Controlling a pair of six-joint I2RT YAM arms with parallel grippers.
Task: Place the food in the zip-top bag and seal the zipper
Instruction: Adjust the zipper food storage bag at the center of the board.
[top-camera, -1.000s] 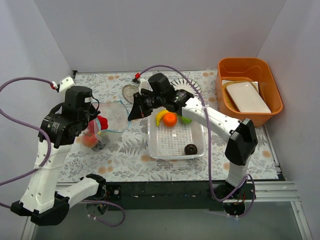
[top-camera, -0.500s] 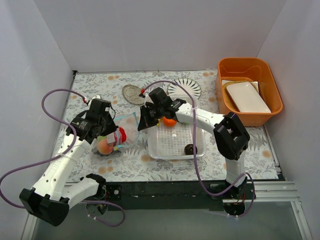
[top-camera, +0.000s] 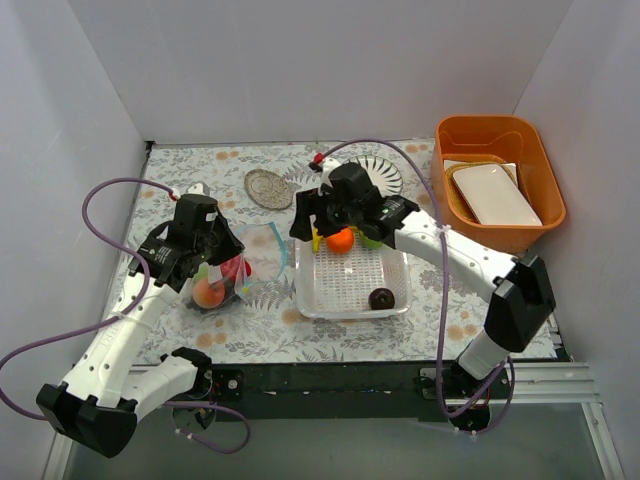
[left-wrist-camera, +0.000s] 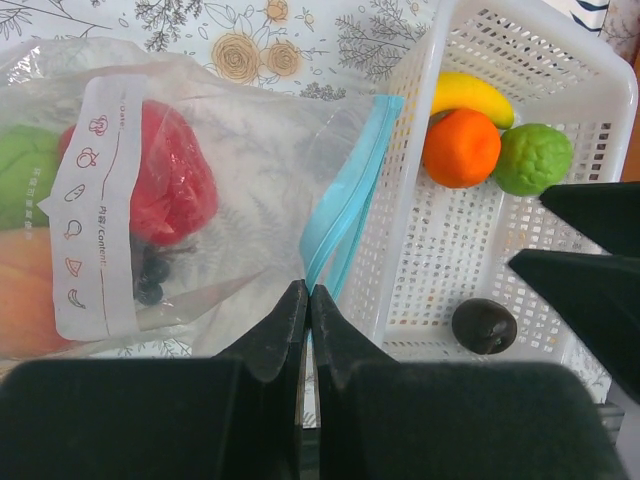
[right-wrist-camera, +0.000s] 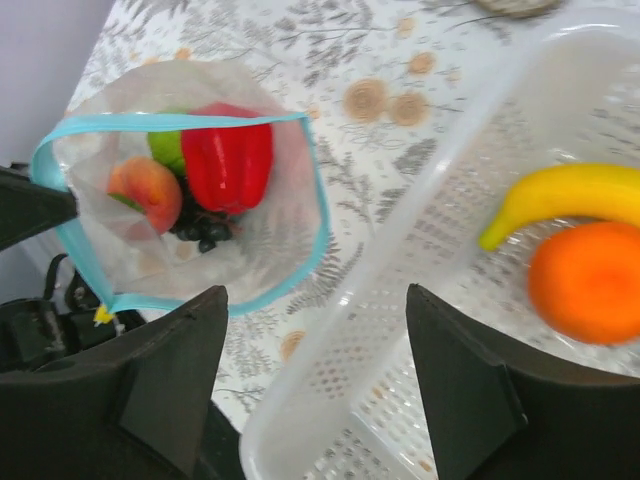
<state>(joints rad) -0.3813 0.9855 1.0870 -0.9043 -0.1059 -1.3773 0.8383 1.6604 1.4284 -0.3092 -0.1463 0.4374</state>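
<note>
1. Centrally, a white basket (top-camera: 345, 285) holds banana (right-wrist-camera: 570, 195), orange (right-wrist-camera: 590, 280), green ball (left-wrist-camera: 533, 158), dark brown ball (left-wrist-camera: 484, 325).
2. Beside it, the open zip-top bag (right-wrist-camera: 265, 250) holds red pepper (right-wrist-camera: 228, 155), peach (right-wrist-camera: 145, 190), grapes (right-wrist-camera: 203, 230).
3. My left claw (left-wrist-camera: 305, 300) pinches the bag at its zipper (left-wrist-camera: 340, 200); my right claw (right-wrist-camera: 315, 300) hangs spread, empty.

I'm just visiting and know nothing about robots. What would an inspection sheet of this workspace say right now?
Surface: table under a floral cloth.
Job's things: zip-top bag open, zipper unsealed, holding red pepper, peach, green ball, dark grapes; white basket holds banana, orange, second green ball, dark brown ball.
Clutter: orange tub with a white tray inside; striped white plate; small round plate.
Grippers: left gripper shut on the bag's mouth; right gripper open, empty, above the basket's edge.
Cables: purple cables loop from both arms.
Surroundings: plain white walls on three sides.
</note>
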